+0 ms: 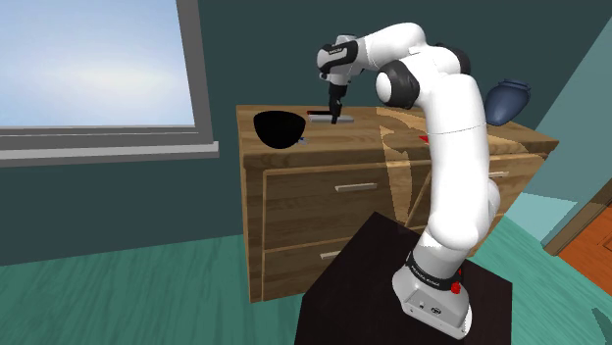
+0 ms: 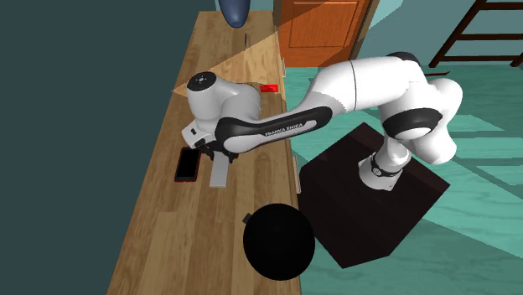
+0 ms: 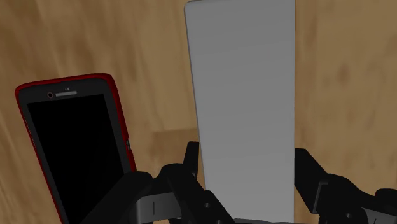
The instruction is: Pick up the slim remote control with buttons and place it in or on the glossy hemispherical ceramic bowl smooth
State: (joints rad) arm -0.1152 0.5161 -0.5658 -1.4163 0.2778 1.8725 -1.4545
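A slim, plain grey remote point(image 3: 245, 95) lies flat on the wooden dresser top point(image 2: 193, 226). It also shows as a grey strip point(image 1: 322, 116) just right of the bowl in the shoulder view, and as a grey slab point(image 2: 220, 173) under the hand in the second exterior view. My gripper point(image 3: 247, 159) points straight down at it, and its black fingers point(image 3: 191, 159) press against the remote's two long edges. The gripper point(image 1: 334, 118) stands at the remote's near end point(image 2: 216, 159). The glossy black bowl point(image 1: 278, 128) sits upright close by on the same top point(image 2: 278, 241).
A red-cased phone point(image 3: 76, 146) with a black screen lies right beside the remote point(image 2: 187, 164). A blue vase point(image 1: 507, 100) stands at the dresser's far end, and a small red item point(image 2: 269, 87) lies midway. The dresser's front edge drops to drawers point(image 1: 355, 186).
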